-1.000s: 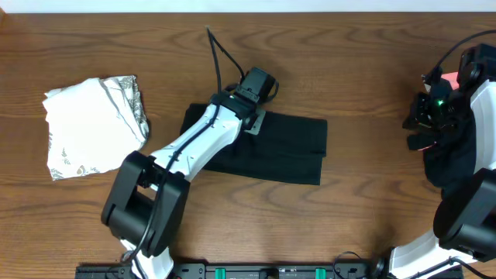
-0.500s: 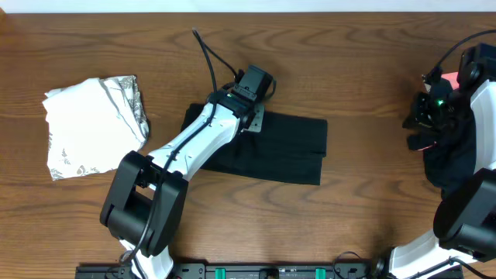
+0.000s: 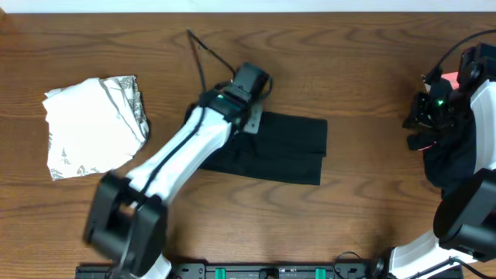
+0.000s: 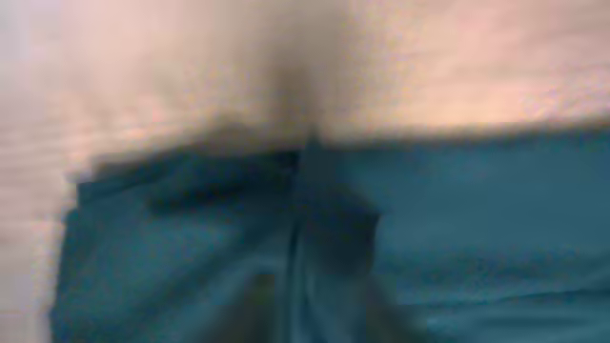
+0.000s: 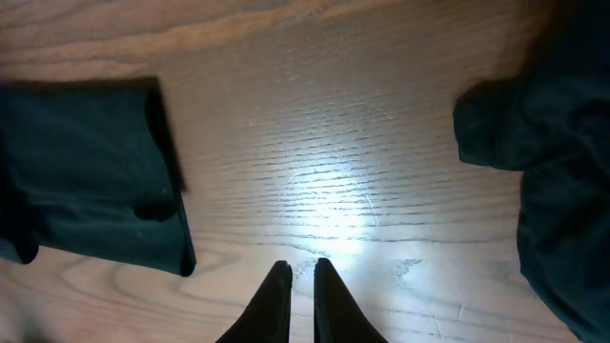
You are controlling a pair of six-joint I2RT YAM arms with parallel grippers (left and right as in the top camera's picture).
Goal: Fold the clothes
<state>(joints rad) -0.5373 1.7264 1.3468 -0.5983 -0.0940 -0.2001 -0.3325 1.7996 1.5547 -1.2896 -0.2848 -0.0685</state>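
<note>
A folded black shirt (image 3: 283, 147) lies in the middle of the table. My left gripper (image 3: 250, 116) hangs over its far left edge. The left wrist view is blurred and shows only dark fabric (image 4: 457, 229) against the wood, so I cannot make out the fingers. My right gripper (image 3: 422, 128) is at the right side, next to a heap of black clothes (image 3: 453, 159) with a pink piece (image 3: 448, 80) behind it. In the right wrist view its fingers (image 5: 302, 265) are together and empty above bare wood, between the folded shirt (image 5: 86, 171) and the black heap (image 5: 558, 171).
A folded white, grey-printed garment (image 3: 93, 124) lies at the left of the wooden table (image 3: 364, 209). The left arm's black cable (image 3: 203, 54) loops toward the far edge.
The left arm is moving: its wrist has shifted slightly toward the far left over the shirt's edge, and its lower links now blur. The right arm and the clothes have not moved.
</note>
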